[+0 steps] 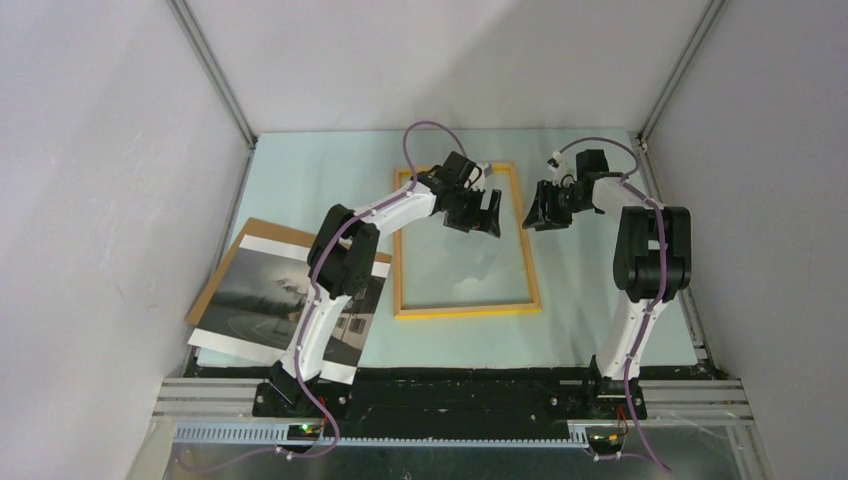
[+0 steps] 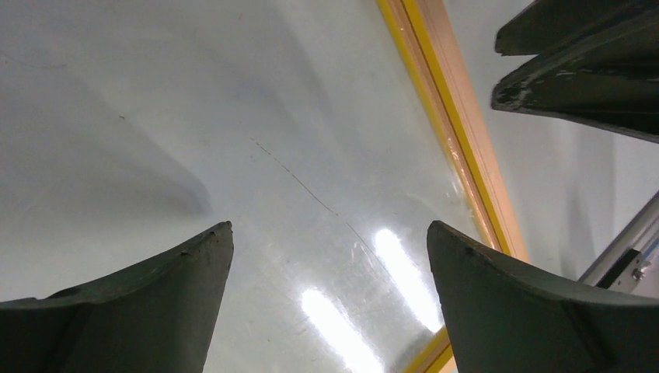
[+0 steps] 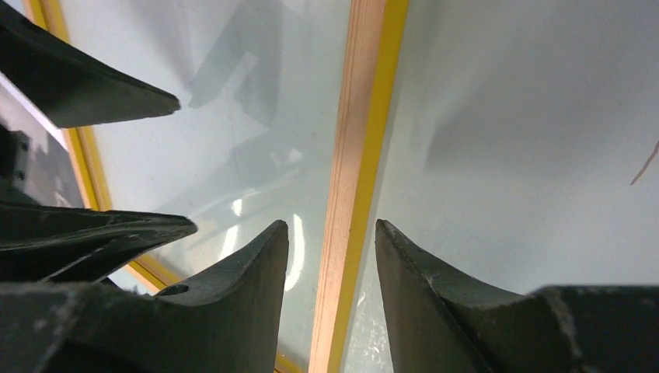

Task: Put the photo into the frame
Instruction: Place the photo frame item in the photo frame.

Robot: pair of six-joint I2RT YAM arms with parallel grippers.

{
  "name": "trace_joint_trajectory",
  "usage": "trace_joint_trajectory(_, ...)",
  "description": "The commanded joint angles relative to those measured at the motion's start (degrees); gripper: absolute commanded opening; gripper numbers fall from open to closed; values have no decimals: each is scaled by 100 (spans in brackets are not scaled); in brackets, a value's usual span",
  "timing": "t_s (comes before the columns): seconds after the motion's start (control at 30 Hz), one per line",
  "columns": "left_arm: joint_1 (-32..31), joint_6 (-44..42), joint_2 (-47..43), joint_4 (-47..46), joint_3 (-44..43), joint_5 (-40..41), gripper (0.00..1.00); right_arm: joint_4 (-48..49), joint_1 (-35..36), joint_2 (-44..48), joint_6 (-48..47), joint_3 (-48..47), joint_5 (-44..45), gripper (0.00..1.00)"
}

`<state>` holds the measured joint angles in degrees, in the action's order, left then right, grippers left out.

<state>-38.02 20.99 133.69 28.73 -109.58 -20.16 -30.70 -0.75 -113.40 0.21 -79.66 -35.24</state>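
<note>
At far left the photo (image 1: 250, 300) lies flat on the table (image 1: 590, 320), outside the frame, its far edge overlapping a brown backing board (image 1: 262, 229). My left arm rises from its base right over the print's near corner, folds at a dark elbow above the picture, then reaches its white forearm away and to the right.

The left gripper (image 1: 478, 215) points down over the clear pane in the upper part of the frame (image 1: 465, 310), jaws spread wide and holding nothing. In the left wrist view the two dark fingers (image 2: 140, 303) flank bare glass, with the yellow rail (image 2: 458, 140) running past on the right.

The frame lies flat at mid-table, right beside the print and with nothing inside it.

Further right, the right gripper (image 1: 545, 212) hangs beside the frame's right rail, close to its partner. Its jaws stand partly apart, astride the wooden rail (image 3: 353, 155) — not clamped on it, as far as I can see. Behind it the right arm stands tall from its base, bends at a black elbow and reaches back leftward.
</note>
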Motion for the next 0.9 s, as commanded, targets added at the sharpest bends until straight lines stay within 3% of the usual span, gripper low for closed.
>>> trace_joint_trajectory(0.0, -19, 5, -711, 49, -137, -252, 100, -115, 208, 324, -355, 46, 407, 49)
trace_joint_trajectory(0.3, 184, -122, -1532, 59, 224, -269, 100, 50, 461, 74, -315, 31, 644, 46)
trace_joint_trajectory(0.87, 1537, -897, -3018, 51, 2156, 0, 100, -247, 566, -658, 279, -679, 1406, 35)
